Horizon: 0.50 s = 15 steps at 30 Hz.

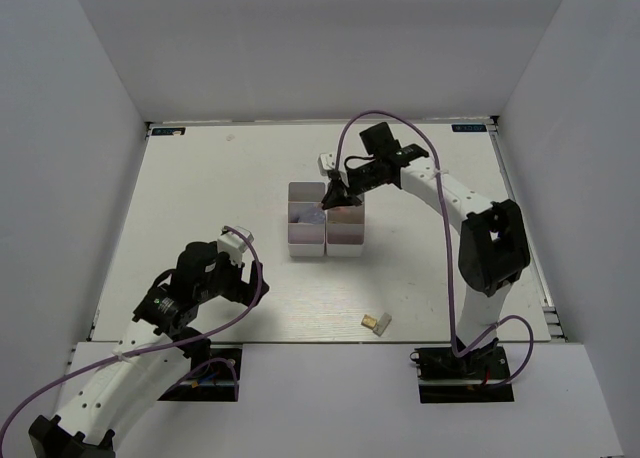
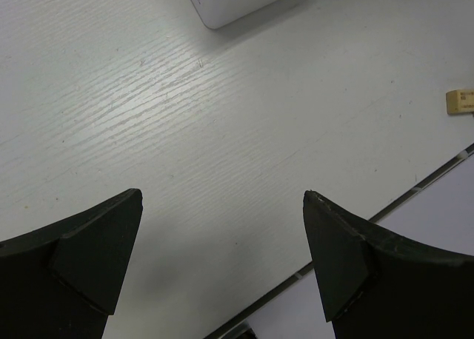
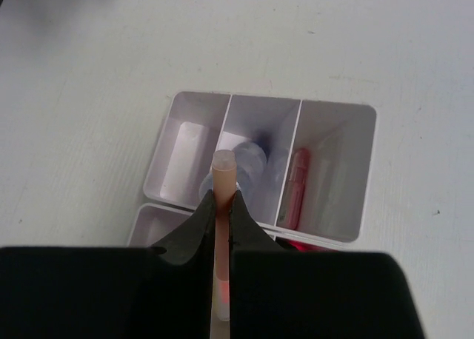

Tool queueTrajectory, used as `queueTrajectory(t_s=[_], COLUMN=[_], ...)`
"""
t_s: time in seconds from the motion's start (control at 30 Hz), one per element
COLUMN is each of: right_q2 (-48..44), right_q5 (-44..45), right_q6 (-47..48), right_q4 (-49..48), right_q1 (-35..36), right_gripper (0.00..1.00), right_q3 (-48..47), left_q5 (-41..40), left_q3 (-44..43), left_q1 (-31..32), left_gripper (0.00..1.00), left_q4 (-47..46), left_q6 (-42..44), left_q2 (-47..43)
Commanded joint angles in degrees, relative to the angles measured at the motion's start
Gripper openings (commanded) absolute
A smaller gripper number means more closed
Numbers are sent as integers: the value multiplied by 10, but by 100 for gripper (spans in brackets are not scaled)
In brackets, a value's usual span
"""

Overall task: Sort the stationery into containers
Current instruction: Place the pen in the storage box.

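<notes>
Right wrist view: right hand (image 3: 221,200) pinches the thin orange pen (image 3: 223,169) above a white tray (image 3: 337,111), middle compartment; released tilted, it may bridge a divider. Left hand (image 2: 222,206) gapes empty.

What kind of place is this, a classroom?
Probably a robot lab test booth: a white table boxed in by plain white walls, with a left arm and a right arm bolted at its near edge.

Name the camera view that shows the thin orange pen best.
The right wrist view: the orange pen runs up the centre, clamped in the right gripper above a white tray. In the top view the pen is hidden under that gripper. The left wrist view shows no pen.
</notes>
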State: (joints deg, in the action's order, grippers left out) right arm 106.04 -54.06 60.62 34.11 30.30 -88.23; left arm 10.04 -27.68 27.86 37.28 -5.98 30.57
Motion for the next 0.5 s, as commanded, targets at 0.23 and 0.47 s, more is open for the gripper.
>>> queueTrajectory(t_s=[0.23,0.47], right_q2=[-5,-18], right_q5=[9,12], right_q6=[10,-15], right_q4=[-21,-34], right_q1=[-24,-28], right_gripper=[0,57], right_q3=[41,61], left_q5=[2,2], left_q3=[2,2], left_q1=[-3,-3], left_gripper=[100,100], left_q4=[-6,-6], left_q6=[5,5], left_q2=[-1,-1])
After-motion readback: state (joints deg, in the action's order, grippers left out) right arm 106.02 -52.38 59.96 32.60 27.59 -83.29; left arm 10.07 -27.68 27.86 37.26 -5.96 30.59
